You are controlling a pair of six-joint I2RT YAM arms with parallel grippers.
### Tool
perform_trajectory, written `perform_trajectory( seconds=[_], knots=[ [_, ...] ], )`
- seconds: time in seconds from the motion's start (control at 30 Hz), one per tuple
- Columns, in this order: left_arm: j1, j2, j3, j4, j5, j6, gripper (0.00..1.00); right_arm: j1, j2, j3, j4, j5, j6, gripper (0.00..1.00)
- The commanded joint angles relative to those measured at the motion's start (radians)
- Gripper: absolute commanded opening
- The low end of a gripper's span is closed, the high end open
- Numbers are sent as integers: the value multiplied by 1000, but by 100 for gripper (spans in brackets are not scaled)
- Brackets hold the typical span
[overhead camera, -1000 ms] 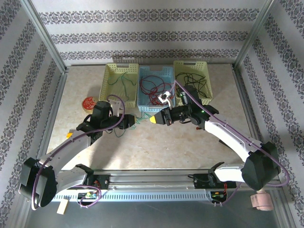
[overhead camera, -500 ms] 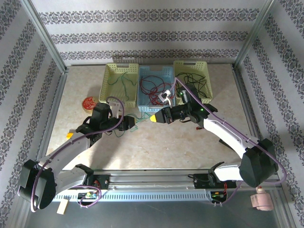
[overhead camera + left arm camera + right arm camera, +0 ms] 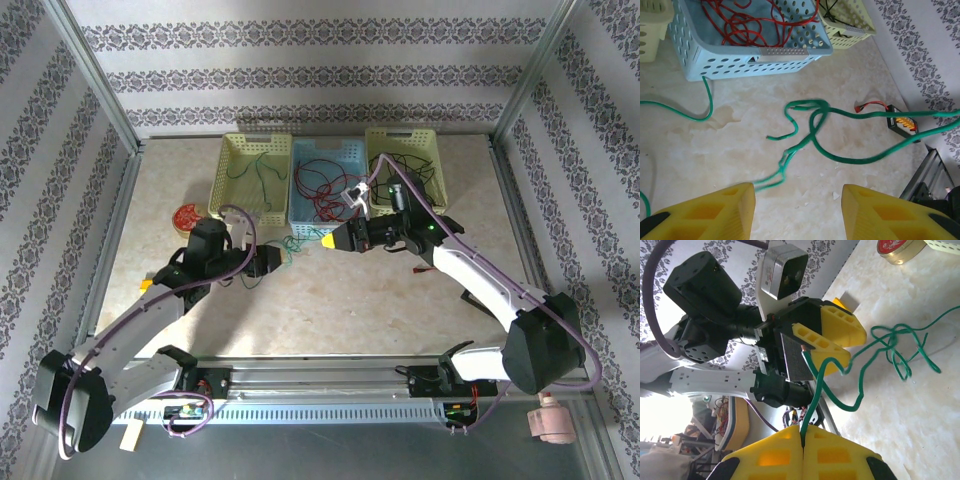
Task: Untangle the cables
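Observation:
A green cable (image 3: 296,246) lies in a loose knot on the table between my two grippers; its tangle (image 3: 812,131) rests on the marble just beyond my left fingers. The left gripper (image 3: 797,190) is open, well above the table, with nothing between its yellow fingers (image 3: 725,207). My right gripper (image 3: 803,432) is shut on one strand of the green cable (image 3: 816,390), which runs up and over to the knot (image 3: 894,347). From above, the right gripper (image 3: 330,240) sits just in front of the blue basket. Red cables (image 3: 320,180) fill that basket.
Three baskets line the back: a yellow one (image 3: 222,175) with green cables, the blue one (image 3: 297,212), and a yellow one (image 3: 402,133) with black cables. A round red disc (image 3: 187,216) lies left of the left arm. Metal rails edge the table.
The right gripper has moved back towards the blue basket, pulling the green cable with it. The left gripper has drawn back slightly to the left and opened a little wider.

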Motion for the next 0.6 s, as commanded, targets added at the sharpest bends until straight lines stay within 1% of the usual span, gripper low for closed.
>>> perform_trajectory(
  seconds=[0.0,0.23,0.4,0.5,0.57],
  knots=[
    [-7,-16,36,-81,-19,44,49,-12,-10,1,31,-50,13,0],
    [-9,-19,40,-98,-20,52,50,-3,-16,-22,25,-50,29,0],
    [-8,-11,46,-113,-10,63,51,11,-45,-56,-35,-28,49,0],
    [-9,9,47,-113,-20,73,51,14,-31,-98,-37,40,39,0],
    [-8,37,51,-107,-24,73,51,11,9,-111,-27,83,34,0]
  ],
)
